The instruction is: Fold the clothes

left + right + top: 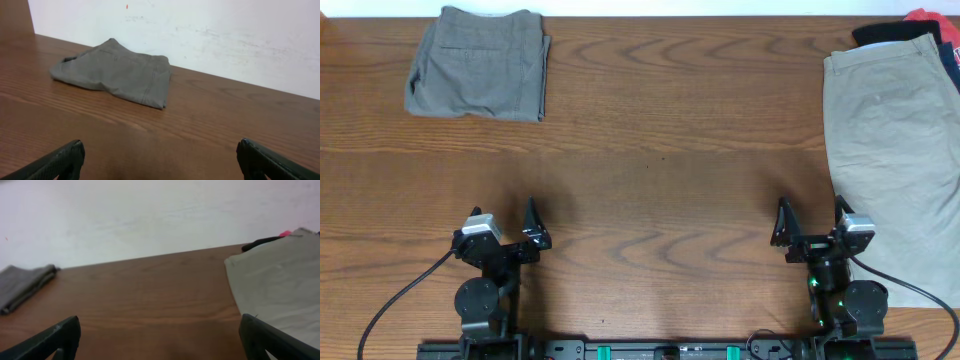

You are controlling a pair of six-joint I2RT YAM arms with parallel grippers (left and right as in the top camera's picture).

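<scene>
Here, grey-green shorts [478, 62] lie folded, far left on tabletop [660, 150]; tan shorts [895, 140] spread flat at right edge. Empty, jaws wide apart: left gripper [503, 210] and right gripper [811, 205]. Cloth likely soft, light, limp; pinch waistband corners.

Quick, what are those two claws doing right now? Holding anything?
Black two-finger left gripper: open, holding nothing.
Black two-finger right gripper: open, holding nothing.
</scene>
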